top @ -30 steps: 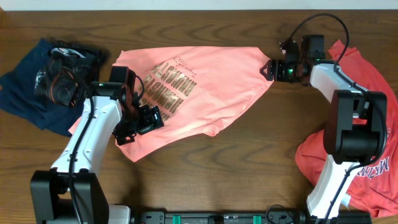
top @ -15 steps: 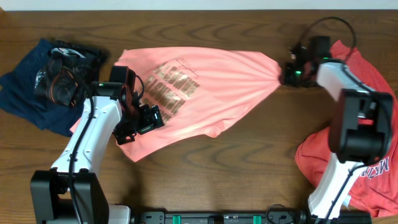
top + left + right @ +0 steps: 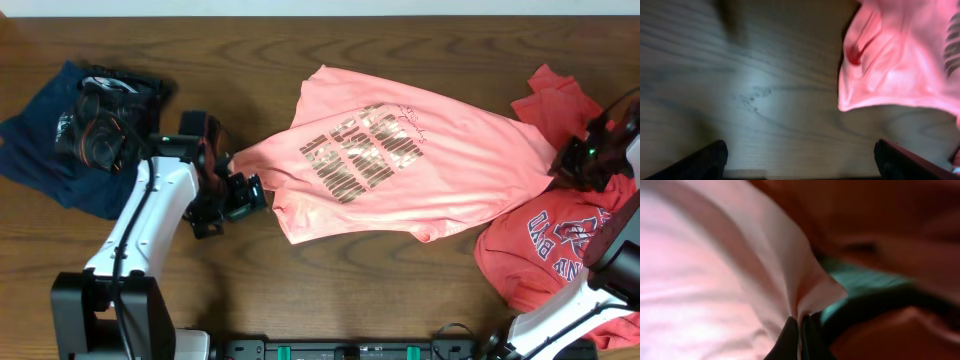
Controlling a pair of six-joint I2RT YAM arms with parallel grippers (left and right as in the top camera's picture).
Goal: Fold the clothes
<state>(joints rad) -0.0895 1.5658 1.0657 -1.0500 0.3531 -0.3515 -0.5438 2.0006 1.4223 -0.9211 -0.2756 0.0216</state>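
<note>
Right, left to right. The navy pile [image 3: 60,150] is at the far left, well apart from the action.

The left arm [image 3: 150,205] is just right of it, wrist low over the surface [image 3: 330,300]. Its jaws are spread wide with nothing in them, and the wrist view shows bare wood between them.

The shirt [image 3: 400,165] is coral, print up, and spread across mid-surface. Its long axis runs left-right and it narrows to a tip [image 3: 240,160] at the left end. From overhead that tip sits just on the far side of the left jaws. In the wrist view it is ahead and off to the right, outside the gap and not between the jaws. I can't tell if it touches the wrist housing.

The right arm [image 3: 600,152] is at the far right edge. Its jaws are pinched tight on a fold of the shirt's right edge, and the wrist view shows the cloth bunched right at the tips. That end sits against the red shirt [image 3: 560,250], which is heaped at the near right.

My read is that one end is held and the other is free, so nothing is folded yet. The key relation is the offset between the left tip and the open left jaws. The left arm is much the nearer one, so it needs a small shift toward the tip before closing. The risk is the right end dragging the red cloth along.
</note>
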